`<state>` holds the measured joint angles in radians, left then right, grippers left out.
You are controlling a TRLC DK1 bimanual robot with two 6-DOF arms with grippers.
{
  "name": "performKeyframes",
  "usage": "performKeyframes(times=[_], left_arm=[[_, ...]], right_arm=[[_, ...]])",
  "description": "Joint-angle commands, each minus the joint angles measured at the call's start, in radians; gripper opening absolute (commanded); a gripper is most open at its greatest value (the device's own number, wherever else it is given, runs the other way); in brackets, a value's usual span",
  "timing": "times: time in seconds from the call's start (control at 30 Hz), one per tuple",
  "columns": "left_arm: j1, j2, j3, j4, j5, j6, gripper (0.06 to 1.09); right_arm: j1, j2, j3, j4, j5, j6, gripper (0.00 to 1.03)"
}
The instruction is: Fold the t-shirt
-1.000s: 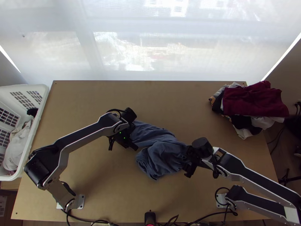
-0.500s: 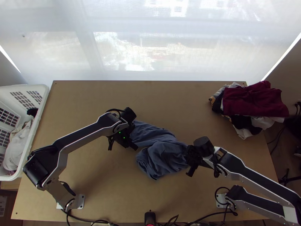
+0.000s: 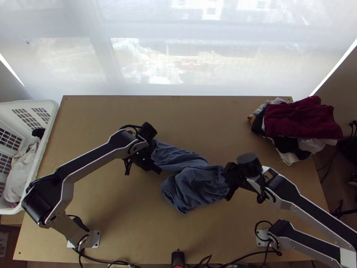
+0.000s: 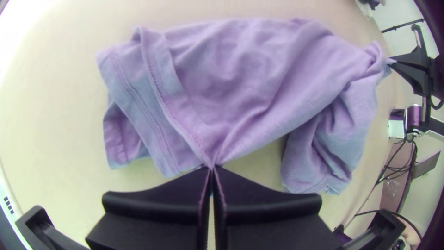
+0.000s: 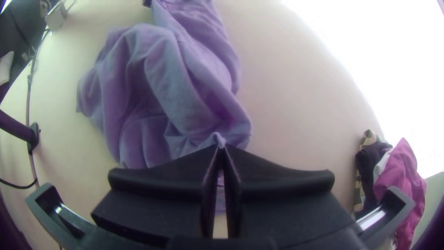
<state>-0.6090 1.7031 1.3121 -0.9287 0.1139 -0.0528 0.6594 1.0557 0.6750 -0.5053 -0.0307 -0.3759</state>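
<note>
In the top view my left gripper (image 3: 157,168) is at the upper left end of the bunched blue t-shirt (image 3: 194,181), and my right gripper (image 3: 230,194) is at its right end. The left wrist view has my left gripper (image 4: 212,169) shut on an edge of the t-shirt (image 4: 240,78), near a stitched hem. Seen from the right wrist, my right gripper (image 5: 221,147) is shut on a small pinch of the t-shirt (image 5: 152,88). Between the two grips the cloth lies in loose folds on the table.
A pile of clothes (image 3: 303,117) with a dark red piece on top lies at the table's back right corner. The white laundry basket (image 3: 44,147) with some cloth inside stands at the left edge. Bare tabletop (image 3: 192,120) stretches behind the t-shirt.
My left gripper has shifted slightly left and up the picture, with the t-shirt's end following. My right gripper has moved a little to the right, the cloth's right end stretching after it.
</note>
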Motion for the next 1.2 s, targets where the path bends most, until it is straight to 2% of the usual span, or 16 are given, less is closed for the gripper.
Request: performKeyframes(times=[0.0,0.4,0.7,1.17], left_arm=[[0.043,-0.080,0.061,-0.032,0.020,-0.007,0.09],[0.169,-0.204,0.177,-0.087,0.021,0.008,0.09],[0.291,-0.292,0.369,-0.128,0.050,0.014,0.09],[0.384,-0.352,0.644,-0.199,0.061,-0.002,0.09]], right_arm=[[-0.096,-0.031,0.147,-0.062,0.002,-0.035,0.03],[-0.238,-0.017,0.445,-0.187,0.011,-0.051,0.03],[-0.346,-0.016,0.660,-0.256,0.012,-0.069,0.03],[-0.348,-0.025,0.954,-0.302,0.074,-0.086,0.03]])
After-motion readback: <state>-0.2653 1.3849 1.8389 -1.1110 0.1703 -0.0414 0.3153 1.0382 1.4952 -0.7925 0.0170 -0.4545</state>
